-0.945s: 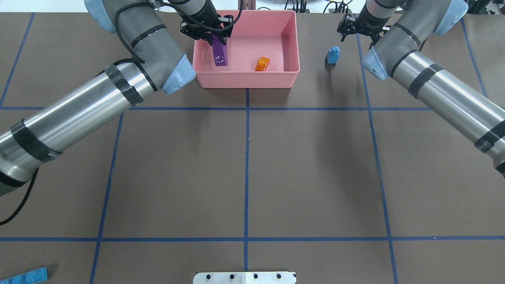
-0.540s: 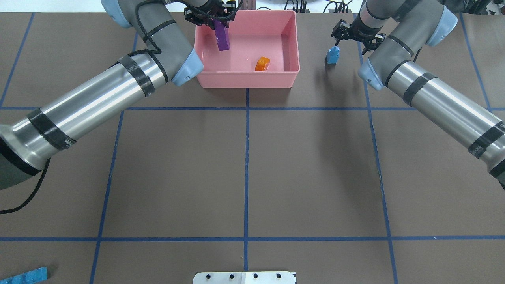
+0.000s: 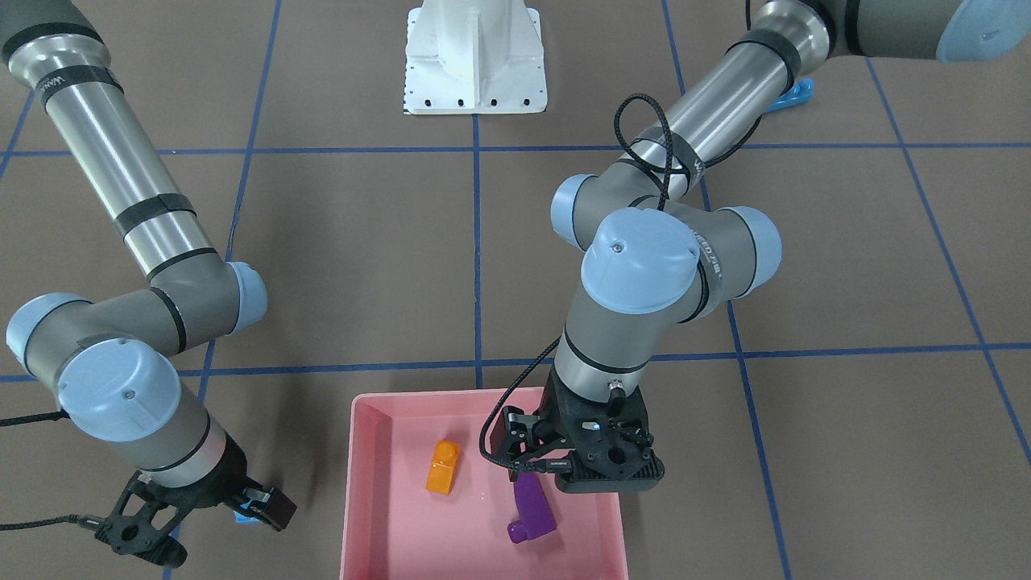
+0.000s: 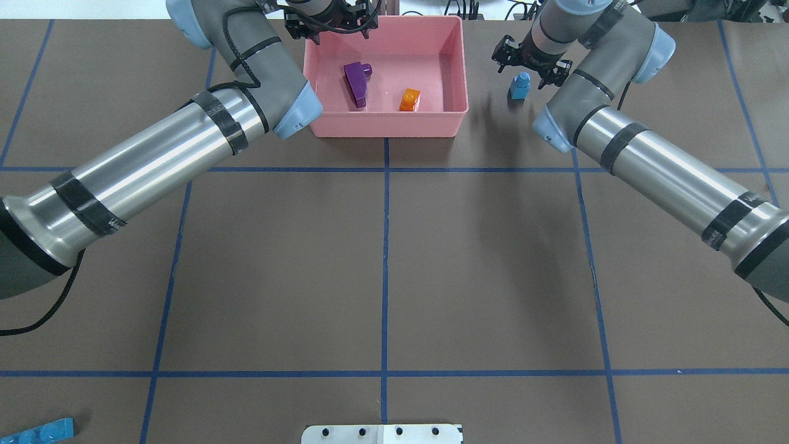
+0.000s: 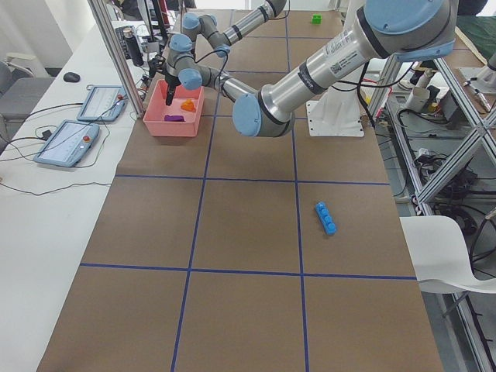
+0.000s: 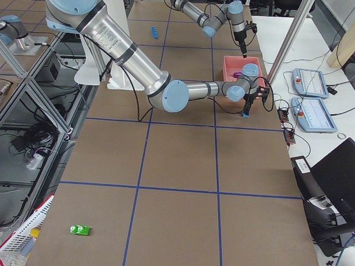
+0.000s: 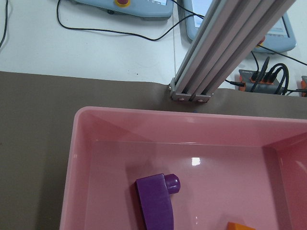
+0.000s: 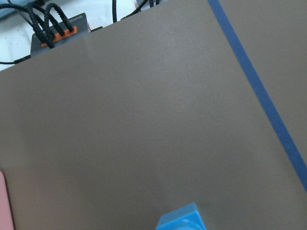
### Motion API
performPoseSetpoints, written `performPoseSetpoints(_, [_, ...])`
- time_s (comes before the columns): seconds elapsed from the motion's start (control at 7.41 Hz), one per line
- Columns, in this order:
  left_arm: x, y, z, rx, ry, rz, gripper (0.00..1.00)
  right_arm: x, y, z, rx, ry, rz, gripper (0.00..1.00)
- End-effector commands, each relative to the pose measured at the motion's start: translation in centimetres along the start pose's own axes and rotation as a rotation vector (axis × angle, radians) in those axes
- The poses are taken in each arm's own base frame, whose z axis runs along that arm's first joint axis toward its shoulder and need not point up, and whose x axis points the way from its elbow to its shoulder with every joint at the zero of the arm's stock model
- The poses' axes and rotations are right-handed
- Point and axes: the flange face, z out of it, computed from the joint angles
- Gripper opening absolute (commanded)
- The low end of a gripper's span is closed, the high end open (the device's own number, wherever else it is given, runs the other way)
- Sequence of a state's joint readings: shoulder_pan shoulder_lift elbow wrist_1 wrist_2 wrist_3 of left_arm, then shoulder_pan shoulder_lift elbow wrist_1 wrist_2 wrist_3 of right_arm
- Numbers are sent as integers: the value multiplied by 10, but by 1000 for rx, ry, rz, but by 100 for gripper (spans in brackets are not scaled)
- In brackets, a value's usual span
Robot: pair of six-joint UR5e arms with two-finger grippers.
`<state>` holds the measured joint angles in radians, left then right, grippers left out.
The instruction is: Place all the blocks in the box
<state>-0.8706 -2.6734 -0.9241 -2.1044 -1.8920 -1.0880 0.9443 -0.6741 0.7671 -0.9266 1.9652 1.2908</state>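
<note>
Overhead exterior shows the right gripper (image 4: 528,63), jaws spread, hovering just over the small brick (image 4: 519,86), which stands upright on the tabletop (image 4: 382,259) near the right wall of the box (image 4: 385,127). Treat this brick as light, rigid and smooth; it likely tips or skids if one jaw touches first. Centre it, then close on its flat side walls, below the stud. The left gripper (image 4: 336,24) hangs over the box's far corner, jaws spread and empty; the wedge (image 4: 356,83) and orange brick (image 4: 409,100) lie inside. The long brick (image 4: 40,430) and green brick (image 6: 80,229) lie on the tabletop, well apart.
</note>
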Motion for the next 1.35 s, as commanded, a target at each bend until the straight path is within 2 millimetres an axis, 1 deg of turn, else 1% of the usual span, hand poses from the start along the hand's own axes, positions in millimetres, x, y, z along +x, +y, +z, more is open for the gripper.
performPoseSetpoints(0.0, [3,-2,-7,4,10,6,100,-1,14,15,7,23,-7,67])
performPoseSetpoints(0.13, [6,0,-9,0,11,3,100,4,12,18,5,31,-4,23])
performPoseSetpoints(0.27, [8,3,-19,-3,38,13,100,7,5,13,-2,27,-3,0])
performPoseSetpoints(0.4, [-21,27,-12,-68,64,19,100,10,-1,9,-8,24,-4,0])
performPoseSetpoints(0.54, [-37,41,-28,-101,111,28,100,14,-26,-16,-25,-9,-27,0])
performPoseSetpoints(0.67, [-73,62,-40,-114,119,29,100,12,-51,-59,-73,-38,10,0])
performPoseSetpoints(0.81, [-110,86,-61,-141,131,46,100,-12,-57,-121,-108,-46,41,0])
performPoseSetpoints(0.94, [-144,110,-77,-155,111,50,100,-54,-38,-158,-127,-25,61,0])
performPoseSetpoints(1.08, [-183,136,-92,-163,100,71,100,-101,-7,-164,-151,-29,58,0])
performPoseSetpoints(1.21, [-232,172,-105,-181,78,96,100,-134,21,-159,-116,-29,73,0])
